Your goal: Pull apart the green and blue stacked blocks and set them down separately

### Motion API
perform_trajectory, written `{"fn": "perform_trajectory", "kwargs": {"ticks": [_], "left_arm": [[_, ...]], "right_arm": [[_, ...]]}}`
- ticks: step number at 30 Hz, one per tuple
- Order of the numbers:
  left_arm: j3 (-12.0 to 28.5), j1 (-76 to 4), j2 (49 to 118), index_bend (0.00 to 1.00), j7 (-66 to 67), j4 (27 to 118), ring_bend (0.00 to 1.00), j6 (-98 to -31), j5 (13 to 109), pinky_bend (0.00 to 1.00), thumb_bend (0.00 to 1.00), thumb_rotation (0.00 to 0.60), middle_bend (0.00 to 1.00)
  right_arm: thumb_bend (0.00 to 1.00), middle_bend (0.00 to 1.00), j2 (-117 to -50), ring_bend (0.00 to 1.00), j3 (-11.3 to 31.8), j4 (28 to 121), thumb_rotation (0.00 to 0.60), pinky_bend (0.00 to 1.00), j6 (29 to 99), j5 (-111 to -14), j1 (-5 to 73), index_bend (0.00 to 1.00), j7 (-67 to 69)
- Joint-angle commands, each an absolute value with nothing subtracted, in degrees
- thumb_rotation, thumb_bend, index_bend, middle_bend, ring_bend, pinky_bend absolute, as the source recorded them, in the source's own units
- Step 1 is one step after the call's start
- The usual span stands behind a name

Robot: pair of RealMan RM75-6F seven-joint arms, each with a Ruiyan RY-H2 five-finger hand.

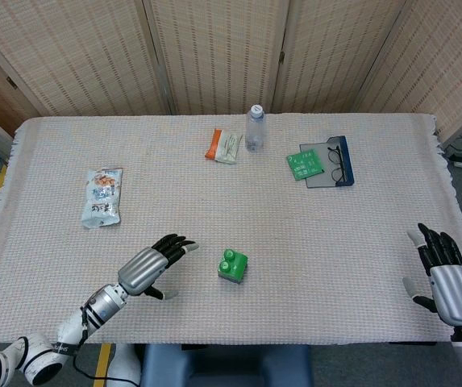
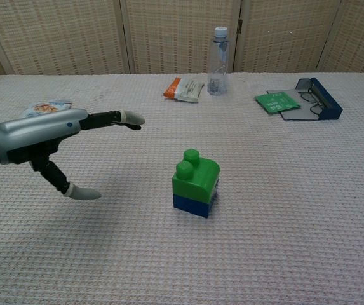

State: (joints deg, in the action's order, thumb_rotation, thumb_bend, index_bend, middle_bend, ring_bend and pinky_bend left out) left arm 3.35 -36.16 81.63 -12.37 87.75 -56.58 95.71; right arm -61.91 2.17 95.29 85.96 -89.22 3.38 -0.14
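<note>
Blocks: the green block sits pressed onto the blue block, standing mid-worktop near the front edge.
Left hand: fingers spread, holding nothing, just beside the stack and not touching it.
Right hand: fingers apart, holding nothing, at the far right edge, well apart from the stack.
Progress: nothing separated yet; gripping, pulling apart and setting both down all remain.

The snack bag sits half hidden behind the left hand (chest view only).
</note>
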Motion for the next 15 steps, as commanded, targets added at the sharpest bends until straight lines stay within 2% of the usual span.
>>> {"fn": "perform_trajectory", "kwargs": {"ticks": [1, 9, 15], "left_arm": [[4.8, -38.1, 82.6, 0.0, -7.3, 88.7, 0.0, -53.4, 92.5, 0.0, 0.25, 0.6, 0.13], [6.7, -40.8, 86.9, 0.05, 8.6, 89.4, 0.0, -51.0, 87.5, 0.0, 0.25, 0.6, 0.13], [7.6, -43.0, 89.7, 0.08, 14.0, 88.9, 0.0, -49.5, 84.6, 0.0, 0.25, 0.6, 0.13]], "right_arm": [[0.41, 0.0, -61.7, 0.0, 2.1, 95.2, 0.6, 0.0, 85.5, -89.0, 3.5, 0.0, 0.3], [0.41, 0.0, -61.2, 0.0, 2.3, 94.9, 0.6, 0.0, 84.0, -88.1, 4.1, 0.0, 2.0], [0.41, 0.0, -61.2, 0.0, 2.4, 94.5, 0.6, 0.0, 83.0, -87.3, 4.5, 0.0, 2.8]]}}
